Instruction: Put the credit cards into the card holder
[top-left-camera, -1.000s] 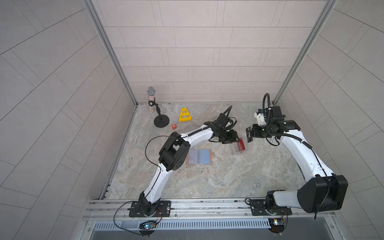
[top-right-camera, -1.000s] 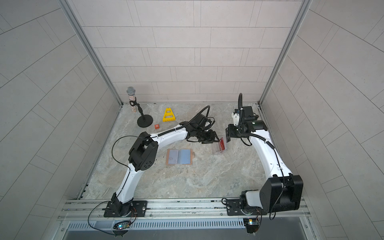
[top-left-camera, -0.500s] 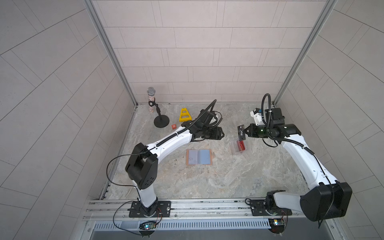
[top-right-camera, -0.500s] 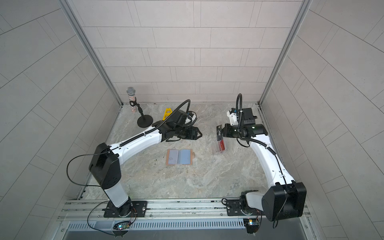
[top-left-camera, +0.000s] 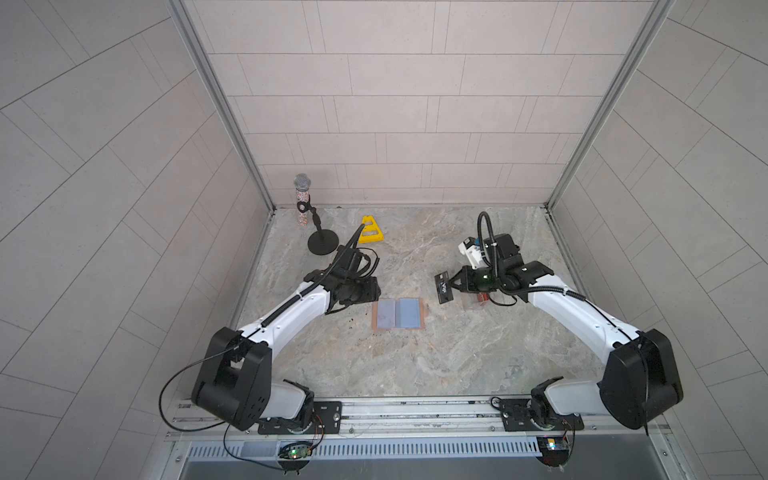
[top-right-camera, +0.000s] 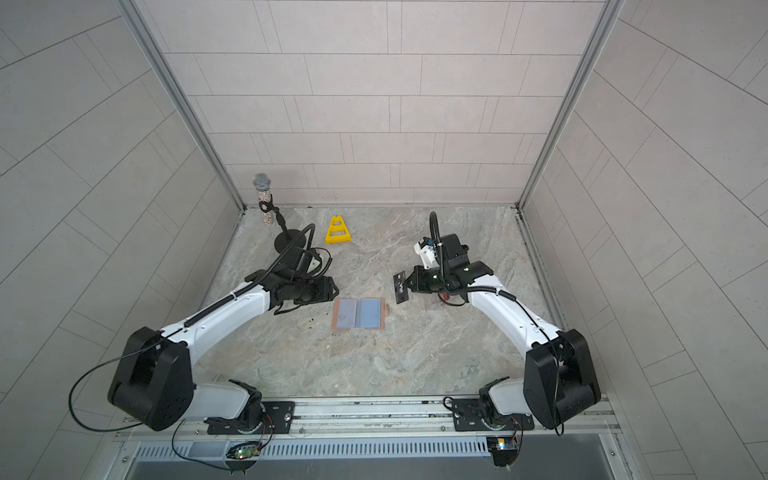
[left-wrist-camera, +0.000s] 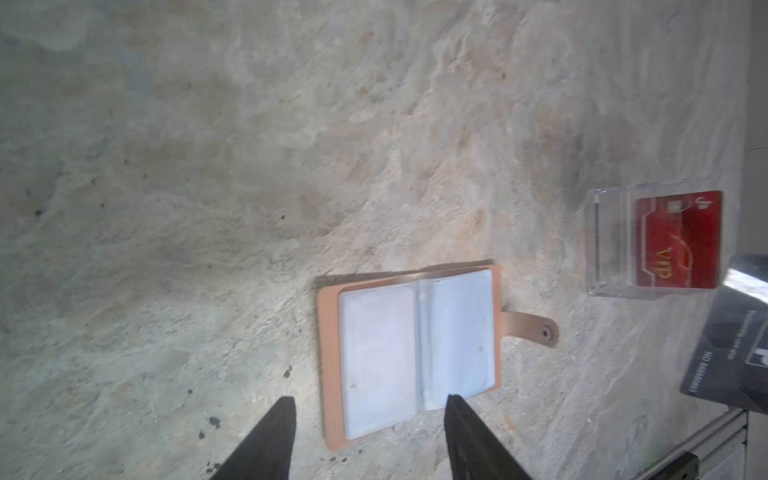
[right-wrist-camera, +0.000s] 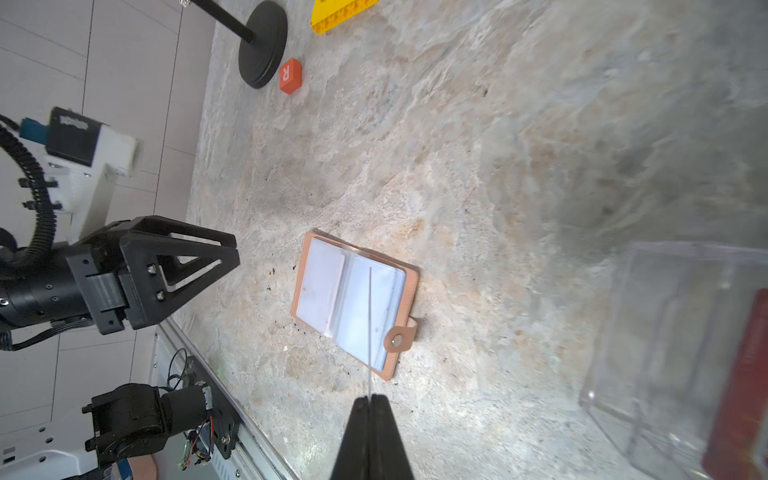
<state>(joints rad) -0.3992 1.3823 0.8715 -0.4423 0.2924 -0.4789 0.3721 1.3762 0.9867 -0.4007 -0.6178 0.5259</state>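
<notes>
We're looking down on the marble table, with both arms stretched in over it. On the left side, the left gripper hovers low, just beside the card holder, its jaws parted to a middling gap and nothing between them. Over on the right, the right gripper has its jaws pinched tight on the black card, held on edge above the table, white VIP lettering facing up in both top views. The card holder lies flat and open mid-table between the two grippers, blue-grey sleeves up, snap tab pointing toward the right arm. Beyond the tab sits the clear box, and we can see a red card propped inside it. Back near the wall stand the microphone stand and the yellow triangle. Smallest of all, the orange cube lies just beside the stand's base.
</notes>
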